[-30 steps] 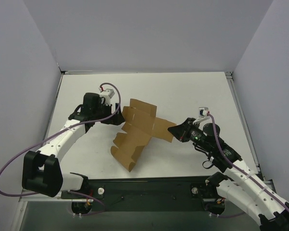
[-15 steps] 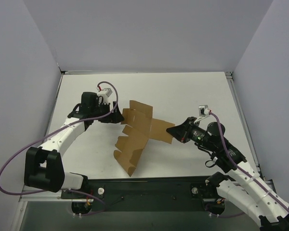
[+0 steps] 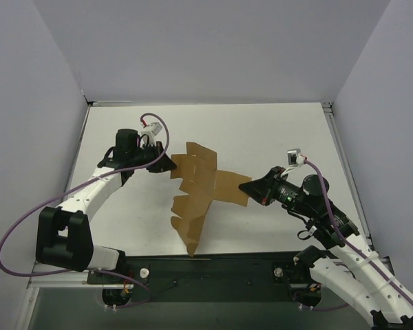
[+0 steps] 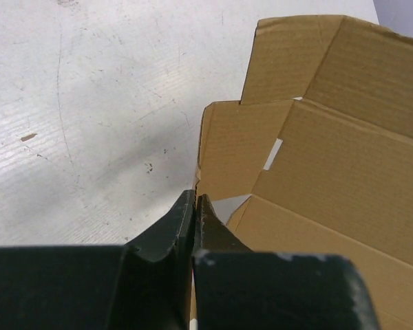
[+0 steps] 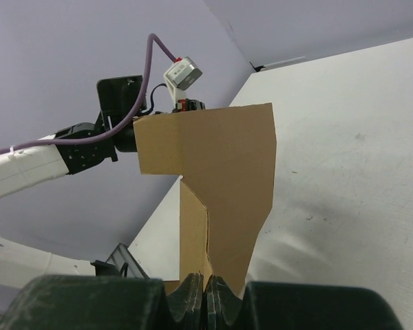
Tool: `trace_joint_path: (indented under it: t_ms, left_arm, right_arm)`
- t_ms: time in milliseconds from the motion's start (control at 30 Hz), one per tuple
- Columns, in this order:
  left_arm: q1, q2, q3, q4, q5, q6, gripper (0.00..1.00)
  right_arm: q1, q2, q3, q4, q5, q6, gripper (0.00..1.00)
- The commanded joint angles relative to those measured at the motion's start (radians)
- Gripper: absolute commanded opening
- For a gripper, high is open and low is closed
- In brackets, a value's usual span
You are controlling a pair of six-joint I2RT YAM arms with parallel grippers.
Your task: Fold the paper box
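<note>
The paper box (image 3: 199, 182) is a flat brown die-cut cardboard sheet with flaps and notches, held up off the white table between both arms. My left gripper (image 3: 171, 166) is shut on the edge of its far-left flap; in the left wrist view the fingertips (image 4: 195, 198) pinch that thin edge and the creased panels (image 4: 330, 158) spread to the right. My right gripper (image 3: 246, 185) is shut on the right-hand flap; in the right wrist view its tips (image 5: 208, 278) clamp the bottom of the sheet (image 5: 220, 158), which stands tall in front of the camera and hides part of the left arm (image 5: 89, 148).
The white table (image 3: 275, 137) is enclosed by grey walls at the back and on both sides. A black base rail (image 3: 213, 268) runs along the near edge. A purple cable (image 3: 14, 234) loops off the left arm.
My left gripper has shut on the sheet's left flap, having been open beside it. The sheet's lower part has swung right and towards the near edge. The right gripper has kept its grip.
</note>
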Motion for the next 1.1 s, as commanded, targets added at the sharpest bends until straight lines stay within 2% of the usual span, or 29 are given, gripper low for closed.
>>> trace_joint_path:
  t_ms: [0,67,133,200,300,333,433,533,700,767,900,933,1067]
  left_arm:
    - [0.000,-0.043,0.001,0.057,0.035,-0.002,0.02]
    - [-0.008,-0.059,0.005,0.048,0.015,0.021,0.00]
    - [-0.019,-0.091,0.006,0.035,-0.005,0.050,0.00]
    - [-0.038,-0.129,0.007,0.020,-0.044,0.075,0.00]
    - [-0.089,-0.180,-0.001,0.002,-0.153,0.125,0.00]
    - [-0.101,-0.189,-0.005,-0.003,-0.179,0.150,0.00]
    - [-0.157,-0.218,0.002,-0.035,-0.258,0.214,0.00]
    - [-0.193,-0.240,0.002,-0.037,-0.244,0.263,0.00]
    - [-0.201,-0.246,0.004,-0.043,-0.172,0.302,0.00]
    - [-0.203,-0.249,0.009,-0.049,-0.176,0.302,0.00]
    - [-0.215,-0.270,-0.007,-0.045,-0.210,0.302,0.00]
    - [-0.224,-0.272,-0.011,-0.046,-0.215,0.328,0.00]
    - [-0.273,-0.280,-0.017,-0.046,-0.239,0.357,0.00]
  right_arm:
    - [0.001,-0.008,0.041,-0.031,0.073,-0.045,0.00]
    - [0.001,-0.013,0.041,-0.057,0.137,-0.051,0.00]
    - [0.001,-0.019,0.041,-0.113,0.191,-0.061,0.05]
    - [0.001,-0.022,0.046,-0.176,0.284,-0.057,0.14]
    - [0.001,-0.022,0.064,-0.259,0.405,-0.029,0.38]
    - [0.003,-0.019,0.070,-0.284,0.436,-0.007,0.53]
    - [0.001,-0.014,0.105,-0.356,0.501,-0.015,0.74]
    - [0.003,-0.010,0.154,-0.406,0.510,-0.112,0.80]
    - [0.003,0.007,0.243,-0.517,0.502,-0.259,0.82]
    - [0.003,0.020,0.285,-0.545,0.515,-0.258,0.82]
    - [0.003,0.046,0.320,-0.586,0.527,-0.081,0.82]
    - [0.003,0.056,0.314,-0.580,0.509,0.039,0.82]
    - [0.004,0.089,0.201,-0.399,0.331,0.329,0.79]
